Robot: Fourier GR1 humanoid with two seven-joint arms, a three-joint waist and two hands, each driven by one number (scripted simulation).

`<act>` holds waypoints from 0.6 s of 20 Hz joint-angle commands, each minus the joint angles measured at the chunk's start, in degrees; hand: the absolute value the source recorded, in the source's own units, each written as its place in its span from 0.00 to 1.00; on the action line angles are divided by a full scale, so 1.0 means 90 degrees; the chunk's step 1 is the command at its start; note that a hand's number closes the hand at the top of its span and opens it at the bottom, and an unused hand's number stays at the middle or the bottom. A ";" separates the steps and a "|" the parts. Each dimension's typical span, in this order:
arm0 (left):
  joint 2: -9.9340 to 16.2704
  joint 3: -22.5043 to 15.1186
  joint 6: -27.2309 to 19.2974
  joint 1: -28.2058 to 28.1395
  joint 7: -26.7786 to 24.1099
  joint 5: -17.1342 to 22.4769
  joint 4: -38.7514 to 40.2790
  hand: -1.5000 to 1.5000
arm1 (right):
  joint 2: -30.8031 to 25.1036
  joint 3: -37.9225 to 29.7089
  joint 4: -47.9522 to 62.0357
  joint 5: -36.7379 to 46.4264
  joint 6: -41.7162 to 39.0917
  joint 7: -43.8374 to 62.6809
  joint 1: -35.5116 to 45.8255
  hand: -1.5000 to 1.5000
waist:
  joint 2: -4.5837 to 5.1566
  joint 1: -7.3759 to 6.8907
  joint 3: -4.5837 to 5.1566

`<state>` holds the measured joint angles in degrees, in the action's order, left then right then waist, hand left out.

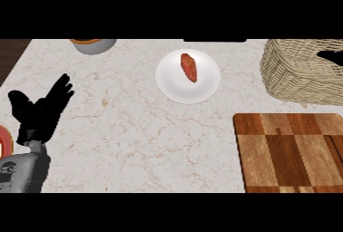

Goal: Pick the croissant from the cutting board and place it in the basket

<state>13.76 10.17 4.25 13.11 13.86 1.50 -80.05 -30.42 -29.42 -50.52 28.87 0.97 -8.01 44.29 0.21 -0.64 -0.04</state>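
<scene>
Inside the basket (pixel 295 77) the right hand (pixel 330 56) shows only partly; its grip I cannot tell. The croissant I cannot see. Far left of the basket the left hand (pixel 40 111) rests, fingers spread wide.

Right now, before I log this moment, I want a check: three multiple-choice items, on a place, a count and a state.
1. Where is the plate? A on the board; B left of the basket; C inside the basket.
2. How many pieces of food lie on the plate? A one; B two; C three.
3. The left hand is: A shut; B open; C holding a cup.

B: it lies on the counter left of the basket. A: a single red piece. B: fingers straight, holding nothing.
</scene>
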 commanded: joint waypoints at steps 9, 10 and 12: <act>-0.0055 0.0002 -0.0008 -0.0080 -0.0236 -0.0059 0.0141 0.50 | -0.1404 -0.2073 0.1164 -0.1839 -0.0347 0.0391 0.0246 0.00 | 0.0013 0.0058 -0.0006; 0.0127 0.0223 0.0042 0.0283 -0.0234 0.0050 0.0498 0.50 | -0.1531 -0.2043 0.1579 -0.1905 -0.0548 0.0168 0.0322 0.00 | 0.0036 0.0028 -0.0005; 0.0113 0.0103 0.0130 0.0074 -0.0028 0.0072 0.0138 0.50 | -0.2302 -0.2258 0.1987 -0.2085 -0.1240 0.0300 0.0157 0.00 | 0.0024 0.0008 -0.0011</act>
<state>14.43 11.05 5.19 13.32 12.48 1.97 -78.59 -43.34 -45.94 -38.93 13.68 -4.08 -5.14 46.63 0.34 -0.42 -0.08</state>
